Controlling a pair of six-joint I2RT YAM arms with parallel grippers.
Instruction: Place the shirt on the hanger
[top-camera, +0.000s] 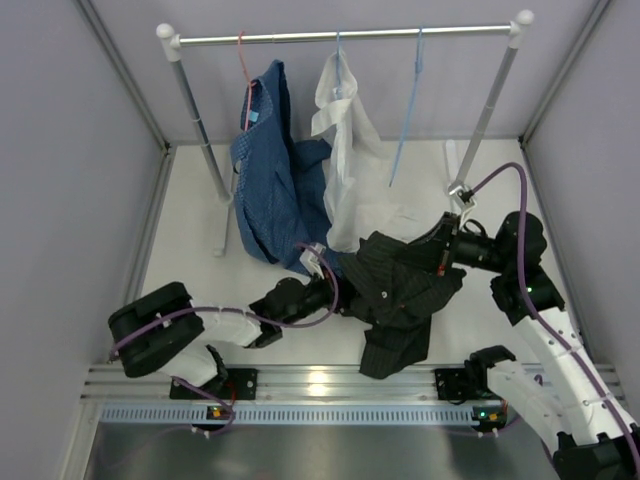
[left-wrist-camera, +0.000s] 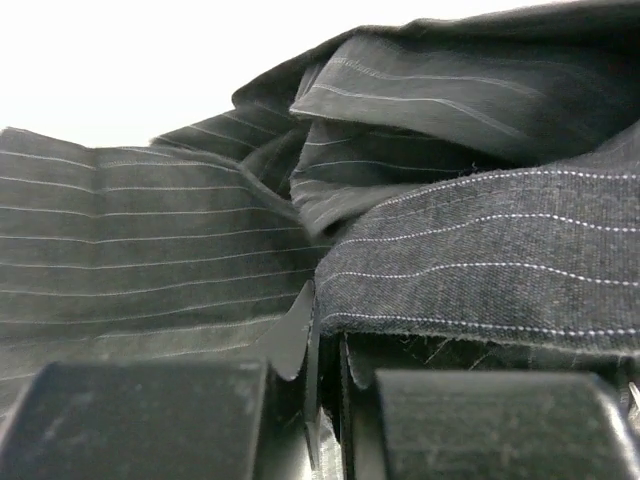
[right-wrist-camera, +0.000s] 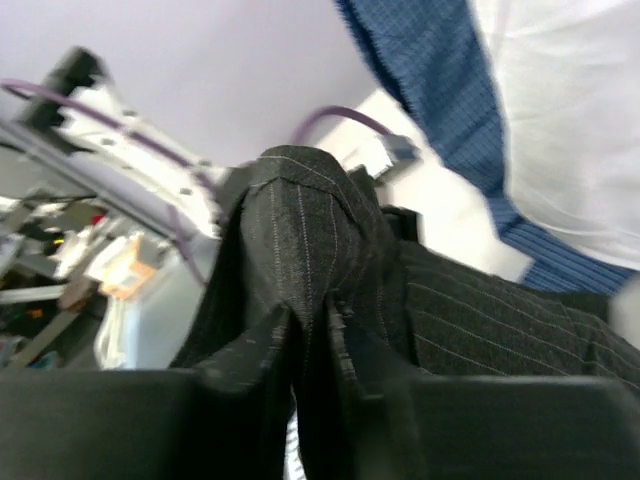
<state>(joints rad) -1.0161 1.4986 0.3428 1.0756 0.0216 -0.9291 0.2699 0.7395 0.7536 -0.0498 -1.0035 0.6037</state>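
Observation:
The black pinstriped shirt (top-camera: 400, 295) is held up bunched over the white table between my two arms. At its left edge, my left gripper (top-camera: 335, 288) has its jaws almost together; in the left wrist view the gripper (left-wrist-camera: 325, 320) pinches a hem of the shirt (left-wrist-camera: 480, 250). My right gripper (top-camera: 437, 250) holds the shirt's upper right part. In the right wrist view the shirt (right-wrist-camera: 300, 230) rises in a fold from between the near-shut fingers of that gripper (right-wrist-camera: 315, 315). The light-blue wire hanger (top-camera: 405, 110) hangs empty on the rail, behind the shirt.
A metal rail (top-camera: 345, 37) on two posts spans the back. A blue patterned shirt (top-camera: 265, 180) on a red-orange hanger (top-camera: 243, 70) and a white shirt (top-camera: 345, 150) hang from it, their lower parts reaching the table just behind the black shirt. Grey walls close both sides.

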